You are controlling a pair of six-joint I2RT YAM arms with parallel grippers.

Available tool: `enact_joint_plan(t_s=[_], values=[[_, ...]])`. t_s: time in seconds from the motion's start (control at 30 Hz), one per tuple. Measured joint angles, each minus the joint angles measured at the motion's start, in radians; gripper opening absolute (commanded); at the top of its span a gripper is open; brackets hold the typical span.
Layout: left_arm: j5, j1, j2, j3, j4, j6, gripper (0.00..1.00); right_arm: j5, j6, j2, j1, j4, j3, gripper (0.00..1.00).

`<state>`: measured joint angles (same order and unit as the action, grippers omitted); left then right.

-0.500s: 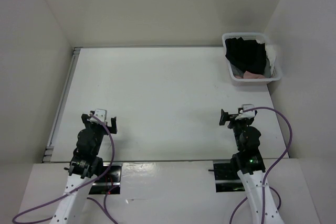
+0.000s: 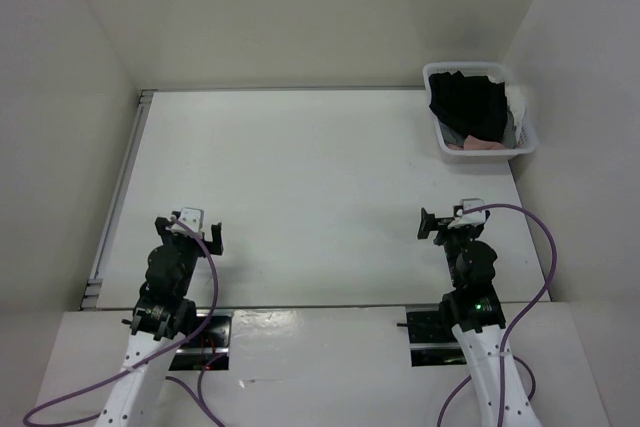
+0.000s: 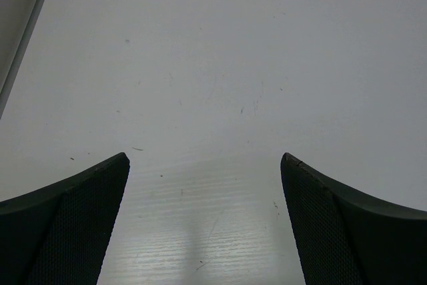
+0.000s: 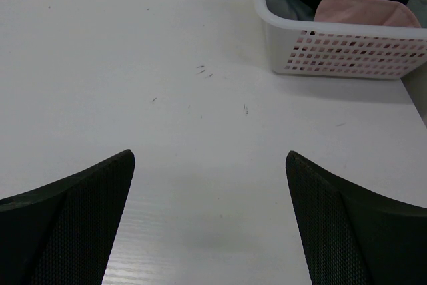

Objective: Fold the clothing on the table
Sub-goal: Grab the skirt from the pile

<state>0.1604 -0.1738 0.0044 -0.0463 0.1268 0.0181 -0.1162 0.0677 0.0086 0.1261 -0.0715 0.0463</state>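
Both arms are hovering over the near part of the table [image 2: 300, 177], well apart from the basket [image 2: 482, 156] sitting at its far right corner. The left gripper [image 2: 190, 229] and the right gripper [image 2: 448, 219] are each gaping wide, released, grasping nothing. No loose black clothing is showing on the bare surface. The only dark fabric [image 2: 468, 105] is lying inside the basket, bunched with a pink piece [image 2: 475, 145] and a white piece [image 2: 518, 102]. The likely hazard is the right arm, nearer the basket, dragging out the whole tangle or tipping the light basket, since the bunched fabrics may be catching on one another.
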Motion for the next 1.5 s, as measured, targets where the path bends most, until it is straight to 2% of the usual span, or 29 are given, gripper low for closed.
enact_joint_plan(t_s=[0.6,0.77,1.0,1.2,1.33,1.5], values=[[0.000,0.000,0.000,0.000,0.000,0.000,1.00,0.002,0.002,0.000,0.000,0.000,0.000,0.98],[0.000,0.000,0.000,0.000,0.000,0.000,1.00,0.046,0.019,0.000,0.000,-0.008,0.006,0.98],[0.000,0.000,0.000,0.000,0.000,0.000,1.00,0.007,0.015,0.000,0.000,0.017,0.166,0.98],[0.000,0.000,0.000,0.000,0.000,0.000,1.00,-0.038,-0.025,0.000,0.000,0.160,0.361,0.98],[0.000,0.000,0.000,0.000,0.000,0.000,1.00,-0.036,0.034,-0.003,-0.001,0.280,0.431,0.98],[0.000,0.000,0.000,0.000,0.000,0.000,1.00,0.034,0.162,-0.004,-0.001,0.356,0.438,0.98]])
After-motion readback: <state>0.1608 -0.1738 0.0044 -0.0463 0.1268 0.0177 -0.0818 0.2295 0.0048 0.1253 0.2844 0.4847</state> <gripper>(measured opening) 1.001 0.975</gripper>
